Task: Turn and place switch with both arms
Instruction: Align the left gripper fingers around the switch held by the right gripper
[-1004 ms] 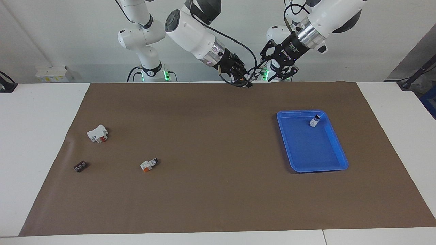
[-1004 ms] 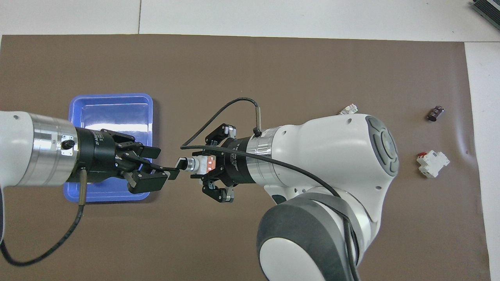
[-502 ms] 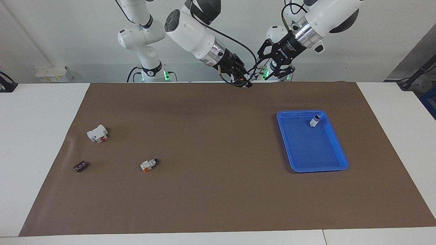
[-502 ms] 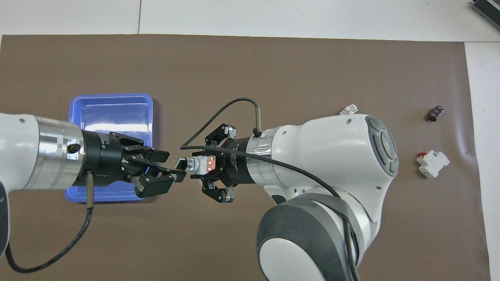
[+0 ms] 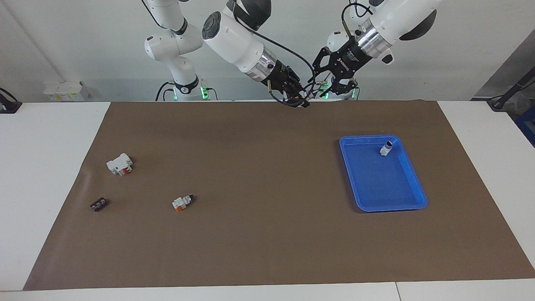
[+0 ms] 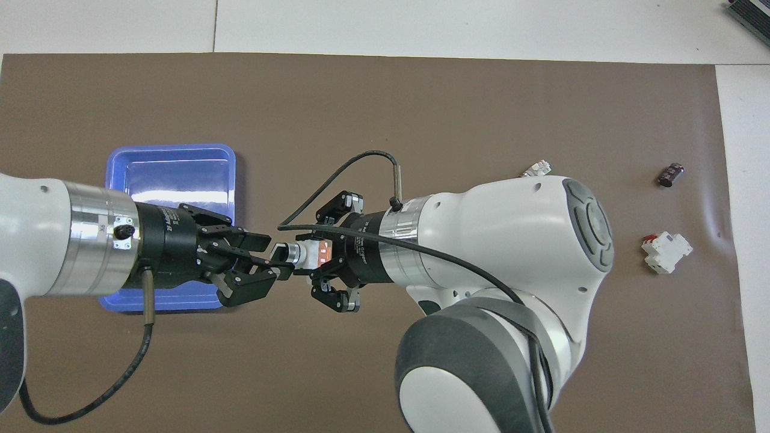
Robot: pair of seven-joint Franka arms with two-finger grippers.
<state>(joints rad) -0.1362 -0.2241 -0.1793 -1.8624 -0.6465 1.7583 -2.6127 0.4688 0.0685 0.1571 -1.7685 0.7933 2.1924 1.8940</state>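
My right gripper (image 6: 314,254) is up in the air over the middle of the mat, shut on a switch (image 6: 304,252). It is a small white block with an orange part, and its black knob end points at my left gripper (image 6: 275,258). My left gripper's fingers (image 6: 264,278) stand apart on either side of that knob end; whether they touch it I cannot tell. In the facing view the two grippers meet, right gripper (image 5: 300,101) and left gripper (image 5: 319,88). A second switch (image 5: 386,148) stands in the blue tray (image 5: 401,196). A third switch (image 5: 182,202) lies on the mat.
A larger white block with a red mark (image 5: 119,164) and a dark flat block (image 5: 98,204) lie toward the right arm's end of the brown mat (image 5: 267,242). The tray sits toward the left arm's end. In the overhead view the left arm covers part of the tray (image 6: 168,162).
My left gripper has moved in toward the right gripper, and its fingers now flank the switch's knob end and stand closer together. The right gripper has held still with the switch.
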